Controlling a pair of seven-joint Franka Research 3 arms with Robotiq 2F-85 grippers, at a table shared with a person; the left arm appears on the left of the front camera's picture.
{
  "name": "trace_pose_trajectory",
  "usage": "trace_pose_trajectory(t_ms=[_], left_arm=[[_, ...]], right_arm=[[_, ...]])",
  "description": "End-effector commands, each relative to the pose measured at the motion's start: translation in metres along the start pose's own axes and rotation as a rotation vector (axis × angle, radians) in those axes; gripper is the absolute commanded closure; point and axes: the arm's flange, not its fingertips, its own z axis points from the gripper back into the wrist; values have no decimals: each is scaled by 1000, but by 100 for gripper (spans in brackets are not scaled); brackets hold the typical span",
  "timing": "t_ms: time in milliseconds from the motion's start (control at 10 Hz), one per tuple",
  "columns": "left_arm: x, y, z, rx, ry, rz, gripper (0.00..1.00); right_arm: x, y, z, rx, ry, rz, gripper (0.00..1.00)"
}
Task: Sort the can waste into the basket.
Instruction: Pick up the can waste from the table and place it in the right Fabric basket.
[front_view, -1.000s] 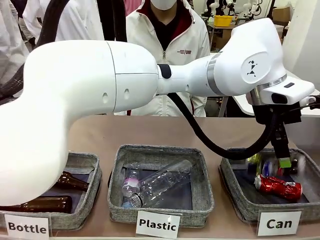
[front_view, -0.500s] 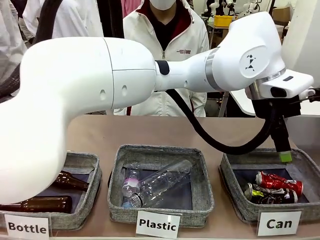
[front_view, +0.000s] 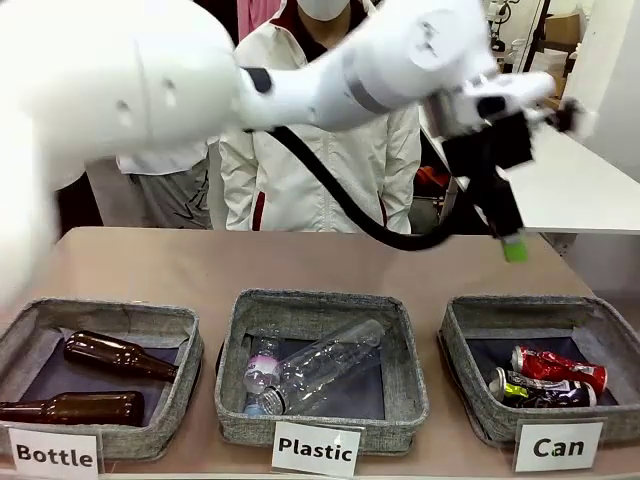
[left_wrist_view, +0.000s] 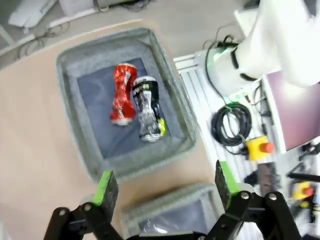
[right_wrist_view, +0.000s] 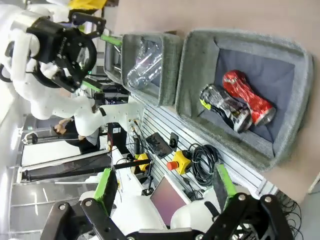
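Two crushed cans (front_view: 545, 378) in the Can basket (front_view: 470, 400)

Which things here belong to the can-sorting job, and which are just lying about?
Job:
- red can, in the Can basket
- black can, beside it, touching
- Can basket
- left claw, open, raised above the table

Lying about:
- brown bottles in the Bottle basket
- clear bottles in the Plastic basket
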Motion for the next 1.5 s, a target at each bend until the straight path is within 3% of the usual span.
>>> trace_pose_trajectory(t_ms=[0, 300, 600, 800, 1000, 1200, 1400], left_arm=[[-73, -42, 30, -5, -84, 150, 0], [-184, -73, 90, 23, -222, 368, 0], [-325, -83, 130, 42, -453, 620, 0], [-406, -92, 147, 48, -597, 735, 0], [-498, -122, 153, 59, -774, 836, 0], [-569, -171, 150, 115, -960, 888, 0], [-618, -217, 149, 219, -1200, 824, 0]], right_arm=[[36, 14, -32, 34, -46, -19, 0], [85, 47, -109, 106, -55, 2, 0], [114, 87, -198, 162, -83, 15, 0], [127, 99, -236, 186, -106, -15, 0], [140, 87, -246, 189, -164, -74, 0], [143, 80, -235, 225, -183, -119, 0], [143, 73, -218, 222, -212, -120, 0]])
